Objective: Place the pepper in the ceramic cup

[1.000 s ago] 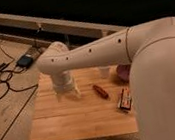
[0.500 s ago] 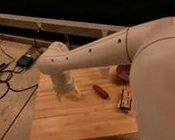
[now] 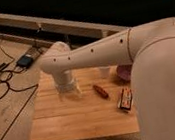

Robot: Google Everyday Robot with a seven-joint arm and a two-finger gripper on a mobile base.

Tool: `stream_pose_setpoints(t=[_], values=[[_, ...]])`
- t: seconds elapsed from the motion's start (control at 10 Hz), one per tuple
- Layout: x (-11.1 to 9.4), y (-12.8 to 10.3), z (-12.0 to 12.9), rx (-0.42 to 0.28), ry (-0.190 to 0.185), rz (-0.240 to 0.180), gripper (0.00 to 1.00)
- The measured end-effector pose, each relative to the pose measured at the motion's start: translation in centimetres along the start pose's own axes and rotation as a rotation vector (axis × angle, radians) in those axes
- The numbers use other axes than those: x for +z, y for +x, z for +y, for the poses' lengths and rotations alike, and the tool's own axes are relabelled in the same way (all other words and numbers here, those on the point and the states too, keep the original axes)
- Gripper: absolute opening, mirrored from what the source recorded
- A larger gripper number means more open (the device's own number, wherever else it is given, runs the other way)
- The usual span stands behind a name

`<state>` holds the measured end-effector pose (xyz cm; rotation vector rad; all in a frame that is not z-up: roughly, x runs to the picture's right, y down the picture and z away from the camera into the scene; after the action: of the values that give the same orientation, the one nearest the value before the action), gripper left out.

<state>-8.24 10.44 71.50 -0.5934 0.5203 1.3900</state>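
Locate gripper [image 3: 69,90] well above table [image 3: 65,125] near far-left corner; jaws partly open. Find pepper [image 3: 101,91] lying flat mid-table, just short of ceramic cup [image 3: 104,72] at far edge. Expect light, fairly stiff, smooth skin; grip across thick middle, avoiding tapered tip.

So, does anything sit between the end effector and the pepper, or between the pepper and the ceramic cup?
Nothing visible does. The end effector hangs over the table beside the pepper, bare wood between; the ceramic cup stands just beyond it.

Warm, dim light — faint soft shadow under the jaws, well above the table [image 3: 69,121], left rear.
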Motion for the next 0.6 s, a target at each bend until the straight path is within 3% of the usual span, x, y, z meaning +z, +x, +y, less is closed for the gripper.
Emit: stream_pose_setpoints(t=[0.1, 0.4, 0.6], values=[[0.6, -0.4, -1.5, -0.023, 0.002, 0.001, 0.65], [3.9, -2.7, -9.2, -0.141, 0.011, 0.004, 0.65], [5.9, -4.2, -11.6, -0.207, 0.007, 0.008, 0.65]])
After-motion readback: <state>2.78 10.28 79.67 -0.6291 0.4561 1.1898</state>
